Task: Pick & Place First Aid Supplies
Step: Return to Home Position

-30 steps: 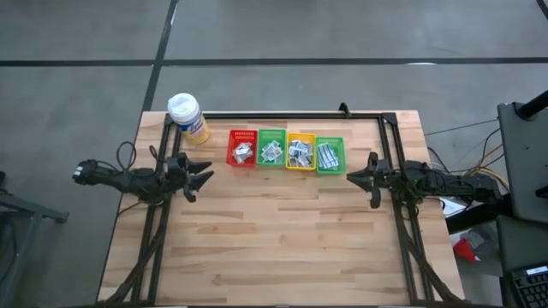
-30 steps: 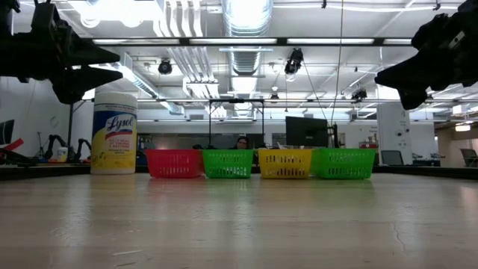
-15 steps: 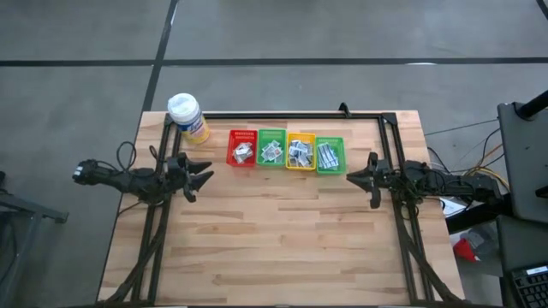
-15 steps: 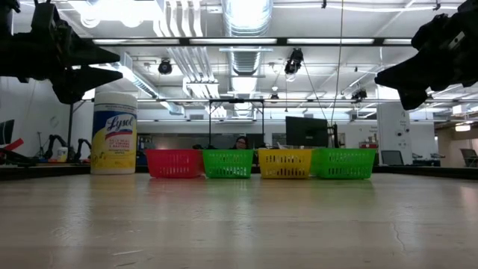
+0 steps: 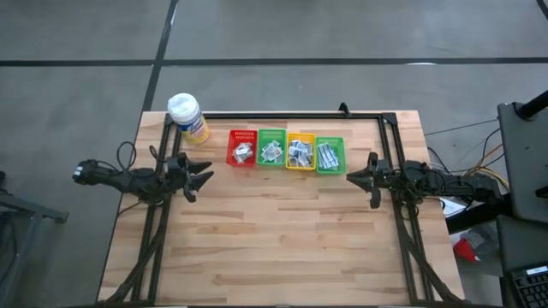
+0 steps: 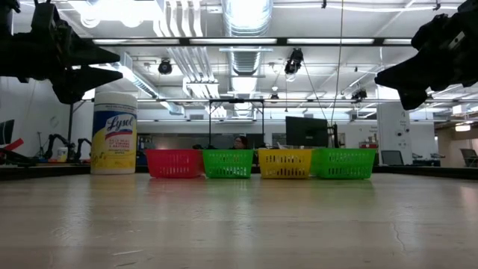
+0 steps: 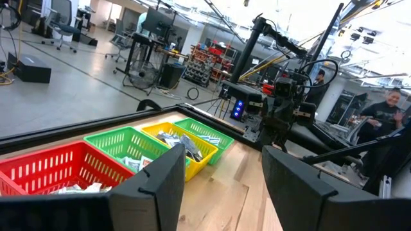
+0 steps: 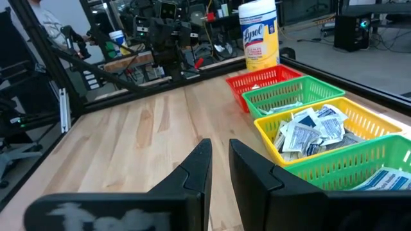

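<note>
The first aid supplies, small white packets (image 8: 308, 131), lie in four baskets in a row at the table's far middle: red (image 5: 242, 148), green (image 5: 271, 148), yellow (image 5: 300, 151) and green (image 5: 330, 154). My left gripper (image 5: 208, 174) hovers level above the table's left side, left of the red basket, half open and empty (image 7: 223, 160). My right gripper (image 5: 349, 177) hovers level at the right side, just right of the last green basket. Its fingers (image 8: 220, 154) stand only a narrow gap apart with nothing between them.
A yellow wipes canister with a white cap (image 5: 188, 117) stands at the far left corner, beside the red basket. A dark frame rail (image 5: 282, 114) runs along the far edge behind the baskets. Bare wooden tabletop (image 5: 282, 231) fills the near half.
</note>
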